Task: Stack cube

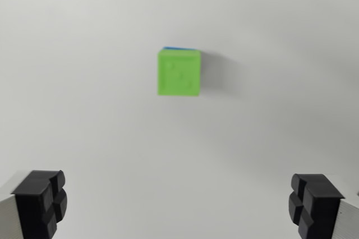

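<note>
End effector [179,205] fingers wide apart, empty; beyond it we see green cube [179,73] atop blue cube [178,49]; white counter [84,110].

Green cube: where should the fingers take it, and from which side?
Probably from above, on the green cube's left and right faces as the wrist view shows them. Its edges lie nearly square to the view, and the open fingers stand wide either side. A blue edge shows behind it.

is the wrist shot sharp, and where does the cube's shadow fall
In the wrist view the green cube is soft, its embossed top blurred; a blue sliver shows at its far edge. Its faint shadow falls toward the wrist view's right. The lighting is even, with no glare, and the open pincer looks sharper.
</note>
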